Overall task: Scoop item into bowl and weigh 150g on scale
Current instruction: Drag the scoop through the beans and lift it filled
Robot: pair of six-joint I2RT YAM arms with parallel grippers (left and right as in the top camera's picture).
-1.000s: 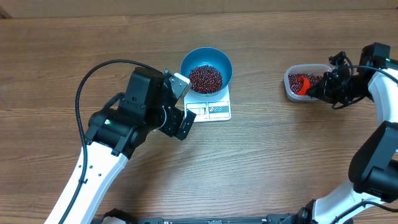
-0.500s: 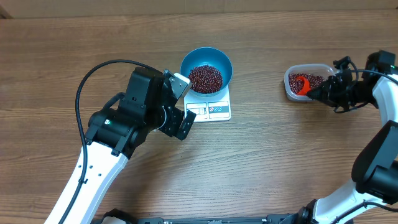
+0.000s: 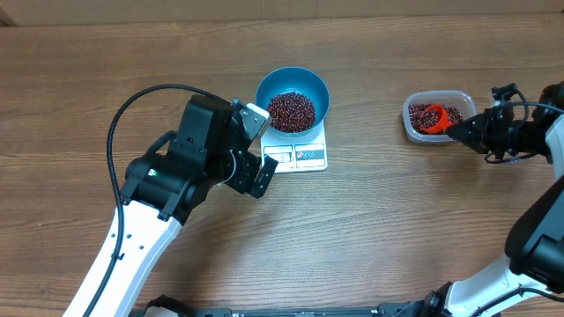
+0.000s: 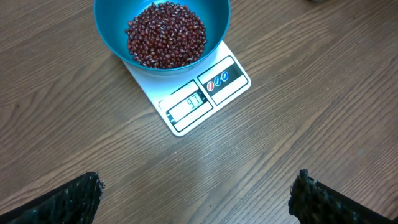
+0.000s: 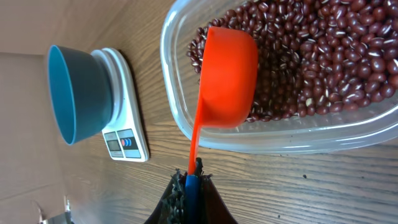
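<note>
Beans fill bowl overhanging the scale; left pincer gapes empty, right pincer clamps scoop across tub rim.

Beans in blue bowl — atop scale

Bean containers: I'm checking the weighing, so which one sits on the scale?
The blue bowl, resting on the white scale; the clear tub with the orange scoop stands on the table.

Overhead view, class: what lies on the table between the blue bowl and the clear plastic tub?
Nothing: only bare wooden table separates the blue bowl from the clear tub, as the overhead view shows.
</note>
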